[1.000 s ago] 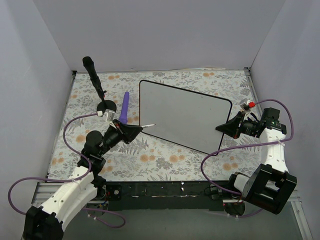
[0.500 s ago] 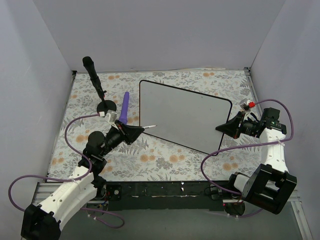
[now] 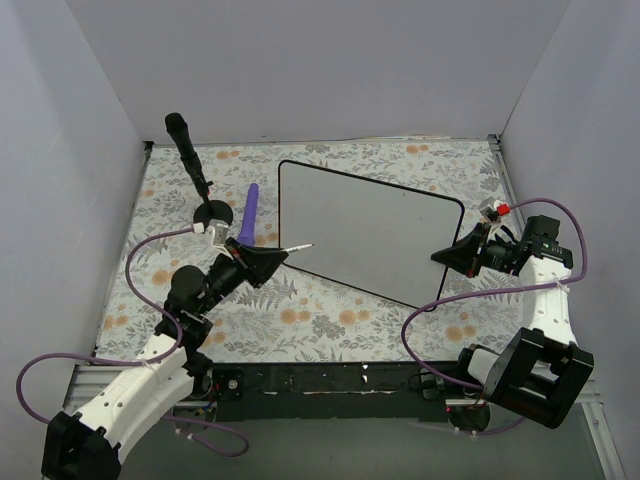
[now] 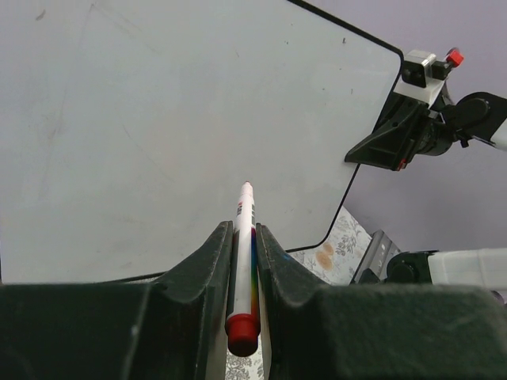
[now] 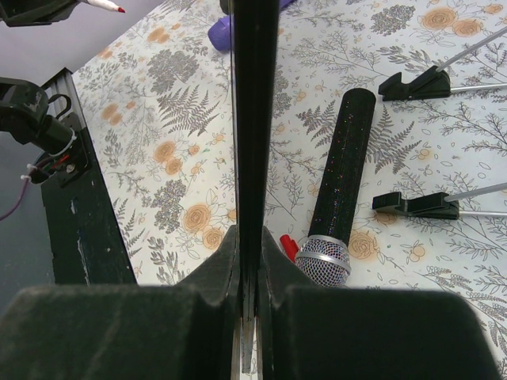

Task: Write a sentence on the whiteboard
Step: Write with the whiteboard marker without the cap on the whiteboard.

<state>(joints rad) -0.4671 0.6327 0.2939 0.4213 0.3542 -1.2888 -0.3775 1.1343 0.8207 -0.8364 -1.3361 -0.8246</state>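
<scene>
One blank whiteboard (image 3: 370, 230) sits on the flowered desk (image 3: 330, 320) between two tools. The left tool (image 3: 268, 257) is clamped on one red-tipped marker (image 4: 243, 261), its tip near the board's left edge. The right tool (image 3: 450, 256) pinches the board's right edge. If that pinch slips, pen pressure could shove the board and smear the letters. One microphone (image 3: 187, 150) stands behind.

Lab cell, grey partition walls (image 3: 300, 60)

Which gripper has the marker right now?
The left gripper, shut on the red-tipped marker pointing at the whiteboard; the right gripper clamps the whiteboard's edge instead.
</scene>
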